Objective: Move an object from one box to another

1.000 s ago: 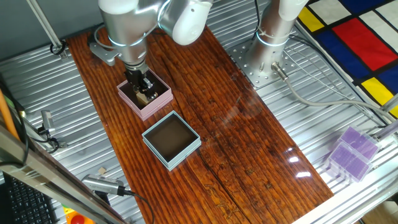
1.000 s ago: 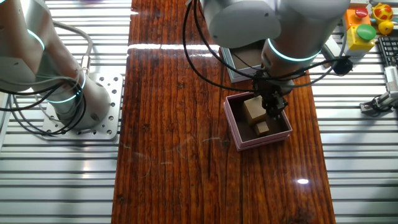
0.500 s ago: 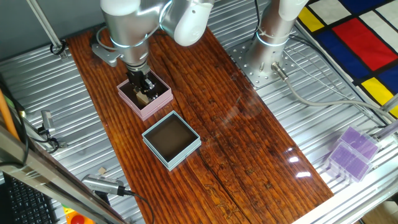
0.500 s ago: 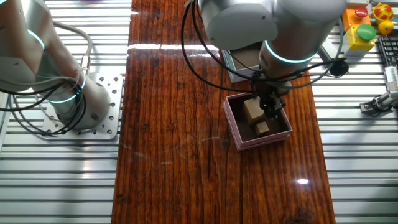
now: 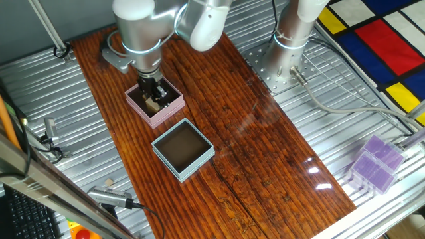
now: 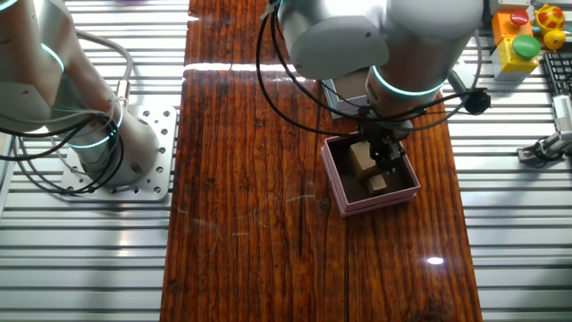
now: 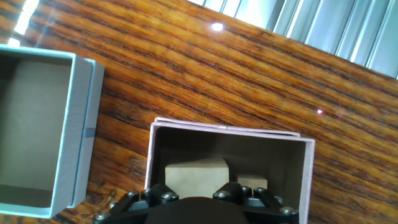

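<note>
- Wooden block (image 6: 362,157) is seen inside pink box (image 6: 340,190), not yet moved.
- Tool (image 6: 386,159) is lowered into that box; grip state cannot be told.
- Blue box (image 5: 166,162) is seen empty; transfer remains.

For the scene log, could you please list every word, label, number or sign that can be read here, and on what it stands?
None can be read.
Pink box: plain walls, no print.
Blue box: plain walls, no print.
Wooden blocks: bare faces.
Button box: too small to show any lettering.
</note>
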### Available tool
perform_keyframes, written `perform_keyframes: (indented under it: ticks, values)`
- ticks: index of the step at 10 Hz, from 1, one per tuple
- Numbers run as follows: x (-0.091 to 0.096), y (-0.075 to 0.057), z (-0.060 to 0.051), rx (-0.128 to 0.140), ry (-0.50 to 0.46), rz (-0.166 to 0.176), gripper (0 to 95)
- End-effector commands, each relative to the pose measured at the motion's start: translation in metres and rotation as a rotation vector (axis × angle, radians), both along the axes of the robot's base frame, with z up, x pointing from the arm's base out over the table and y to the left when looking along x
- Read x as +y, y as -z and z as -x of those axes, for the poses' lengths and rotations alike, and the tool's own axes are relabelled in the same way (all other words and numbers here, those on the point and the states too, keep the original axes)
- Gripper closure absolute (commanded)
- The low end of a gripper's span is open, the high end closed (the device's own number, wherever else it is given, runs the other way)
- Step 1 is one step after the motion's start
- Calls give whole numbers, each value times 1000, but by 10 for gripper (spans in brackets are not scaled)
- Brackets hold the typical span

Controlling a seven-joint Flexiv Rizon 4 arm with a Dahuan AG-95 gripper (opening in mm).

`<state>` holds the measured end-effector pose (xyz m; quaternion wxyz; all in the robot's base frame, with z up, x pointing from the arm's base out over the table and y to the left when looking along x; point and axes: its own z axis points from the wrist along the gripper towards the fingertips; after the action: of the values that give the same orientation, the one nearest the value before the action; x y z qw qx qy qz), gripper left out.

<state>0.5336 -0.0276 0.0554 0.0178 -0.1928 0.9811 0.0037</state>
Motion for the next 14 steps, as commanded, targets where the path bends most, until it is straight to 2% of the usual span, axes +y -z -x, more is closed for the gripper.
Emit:
perform_keyframes:
  ticks: [1,2,3,5,7,9,10,11,12,14]
  values:
    - [-1,-1,1,-9,22,4,950]
    - [-1,-3,1,-9,27,6,950]
    - [-2,-10,1,-6,26,6,950]
    - [-5,-43,2,14,2,17,950]
    - [-4,-67,4,15,10,13,950]
    - [9,-105,3,24,25,20,950]
    - [18,-121,5,23,44,20,950]
    - [31,-131,7,24,70,19,950]
    - [43,-133,7,22,84,24,950]
    - [71,-127,1,20,124,24,950]
